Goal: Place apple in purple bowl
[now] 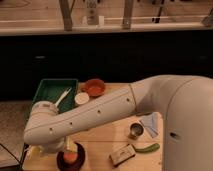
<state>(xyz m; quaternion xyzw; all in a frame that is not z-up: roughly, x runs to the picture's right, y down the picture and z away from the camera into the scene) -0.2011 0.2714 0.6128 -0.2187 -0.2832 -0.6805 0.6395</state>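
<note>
Down at the front left corner of the light wooden table (pixel 100 137), the robot's two-finger gripper (pixel 71 150) hangs directly over the dark purple, glossy, round shallow bowl (pixel 63 161), reached there by the thick white arm (pixel 100 117) that sweeps across from the right. Whether it grips or has let go cannot be told, since the arm's wrist hides most of it. The small round orange-red apple (pixel 72 157) sits inside the purple bowl, right beneath the gripper and touching or nearly touching it. Toward the back left corner of the table lies a green rectangular plastic tray (pixel 47 92) with a pale utensil (pixel 63 96) resting in it. Just beside the tray's right edge stands a small white round cup (pixel 81 99), and behind that, near the back edge, an orange round bowl (pixel 93 88). On the right half of the table a small steel cup (pixel 136 130) stands next to a pale blue folded cloth (pixel 150 124). Near the front edge lie a flat brown-and-white rectangular packet (pixel 122 154) and, to its right, a long green pepper-like vegetable (pixel 148 148).
</note>
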